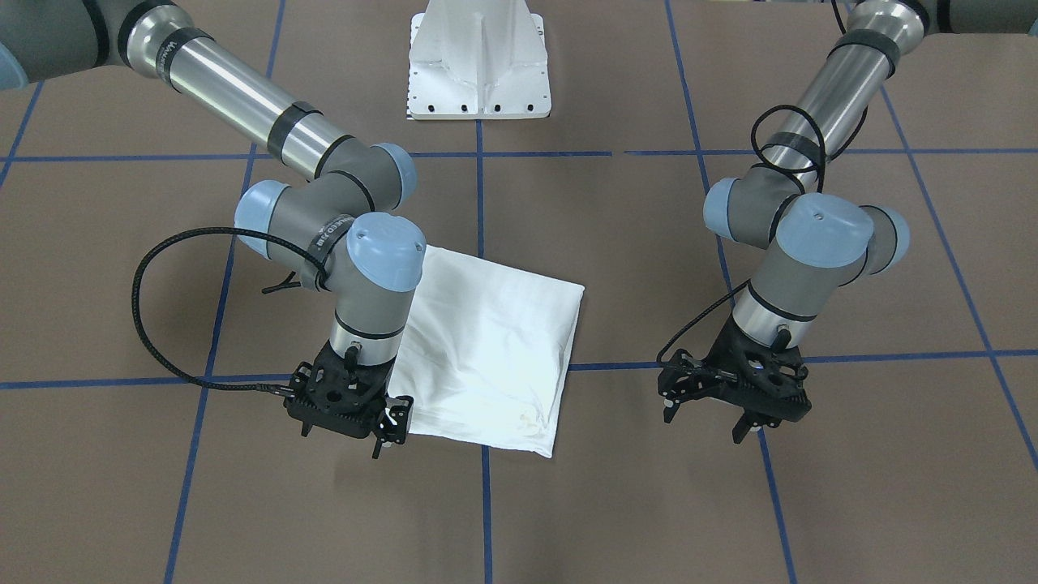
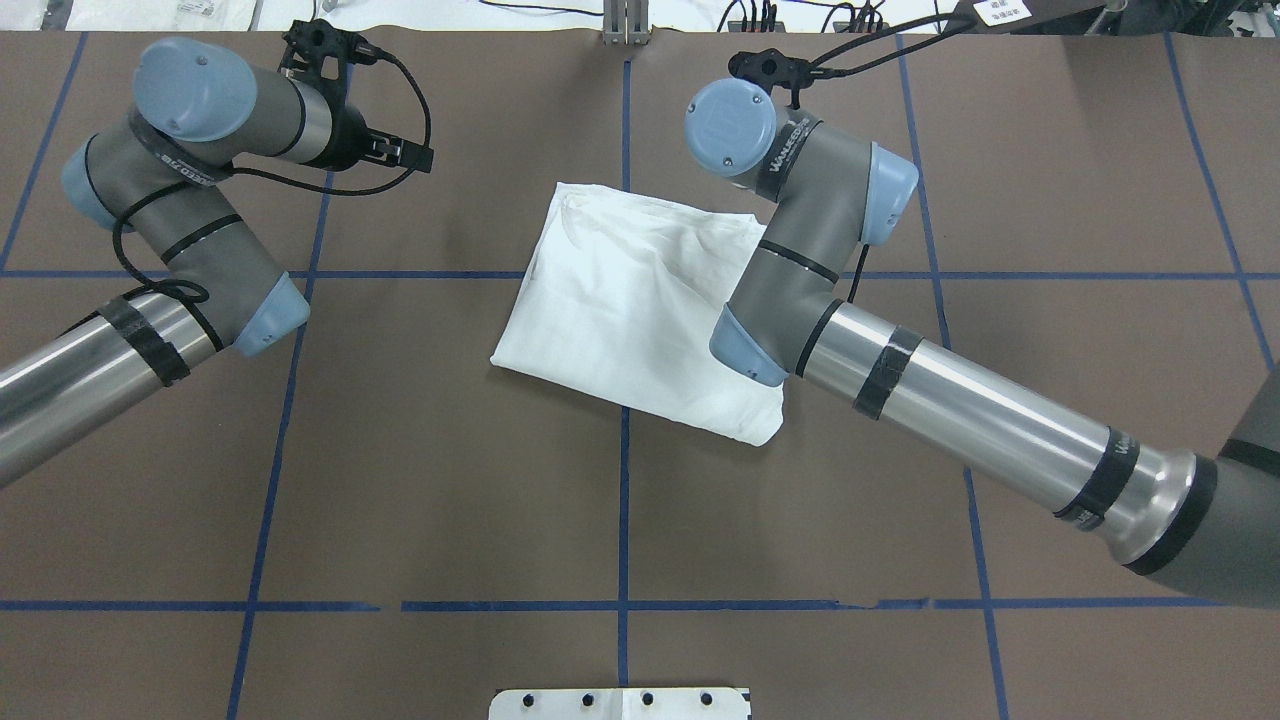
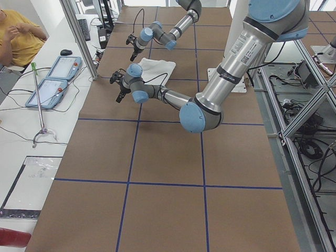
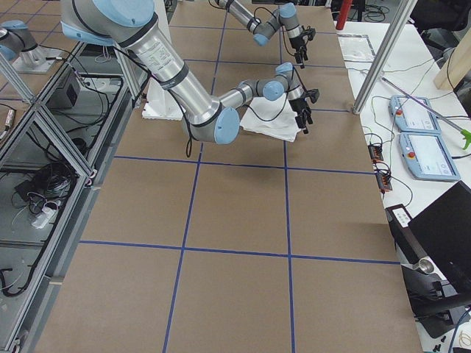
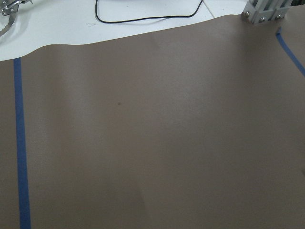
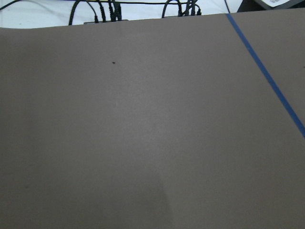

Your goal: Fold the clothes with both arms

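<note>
The white shirt (image 1: 495,341) is lying folded into a rough square near the middle of the brown desk (image 1: 616,487), between the two arms. The right hand (image 1: 342,438) is hanging just beside the shirt's far right corner, away from the robot's base, with its fingers spread and gripping nothing. The left hand (image 1: 705,426) is hovering well apart from the shirt, its fingers likewise spread and empty. Both wrist cameras are showing mostly brown desk and blue tape lines (image 1: 480,203).

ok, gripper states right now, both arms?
Left gripper: open, holding nothing.
Right gripper: open, holding nothing, at the edge of the white T-shirt.
</note>
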Controlling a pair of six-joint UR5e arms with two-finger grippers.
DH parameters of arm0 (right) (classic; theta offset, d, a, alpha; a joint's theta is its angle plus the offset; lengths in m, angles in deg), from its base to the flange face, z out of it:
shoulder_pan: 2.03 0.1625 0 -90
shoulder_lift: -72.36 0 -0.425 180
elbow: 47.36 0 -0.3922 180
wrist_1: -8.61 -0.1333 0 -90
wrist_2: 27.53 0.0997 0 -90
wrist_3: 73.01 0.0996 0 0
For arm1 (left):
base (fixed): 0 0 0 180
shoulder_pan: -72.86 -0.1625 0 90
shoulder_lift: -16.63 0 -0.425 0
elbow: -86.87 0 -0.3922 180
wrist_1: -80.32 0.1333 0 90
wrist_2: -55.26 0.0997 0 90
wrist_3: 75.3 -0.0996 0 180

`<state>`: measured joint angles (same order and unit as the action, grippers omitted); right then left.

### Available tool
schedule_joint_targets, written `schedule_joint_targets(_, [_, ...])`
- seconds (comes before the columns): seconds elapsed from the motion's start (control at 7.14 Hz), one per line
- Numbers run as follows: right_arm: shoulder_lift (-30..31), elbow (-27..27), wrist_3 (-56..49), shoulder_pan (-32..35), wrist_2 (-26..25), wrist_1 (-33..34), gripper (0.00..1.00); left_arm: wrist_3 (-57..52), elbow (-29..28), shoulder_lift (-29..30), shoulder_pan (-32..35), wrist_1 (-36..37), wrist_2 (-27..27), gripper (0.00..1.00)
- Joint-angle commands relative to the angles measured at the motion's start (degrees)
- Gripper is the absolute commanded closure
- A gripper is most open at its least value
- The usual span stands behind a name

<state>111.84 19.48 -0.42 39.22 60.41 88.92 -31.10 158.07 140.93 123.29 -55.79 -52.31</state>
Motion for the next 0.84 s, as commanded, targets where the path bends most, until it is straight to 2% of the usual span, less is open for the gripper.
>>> schedule_joint_targets(0.0, [6.3,11.6,-9.8,5.6,15.4,1.8,0.00,-1.0,10.7,-6.6,0.7,6.1,-3.0,0.00])
schedule_joint_targets(0.28, [15.0,29.6,-26.1,12.8,23.2,17.4,0.00,-10.0,26.1,-13.5,2.3,19.3,-3.0,0.00])
schedule_joint_targets(0.42, [18.9,35.3,-33.8,17.4,27.1,22.8,0.00,-14.5,31.9,-18.0,4.4,23.2,-3.4,0.00])
schedule_joint_targets(0.56, [23.8,38.4,-42.5,22.5,31.3,24.9,0.00,-20.9,34.7,-23.2,8.7,23.7,-6.8,0.00])
schedule_joint_targets(0.7, [28.9,39.3,-51.4,27.1,33.5,24.9,0.00,-30.9,34.7,-27.3,14.5,23.7,-11.7,0.00])
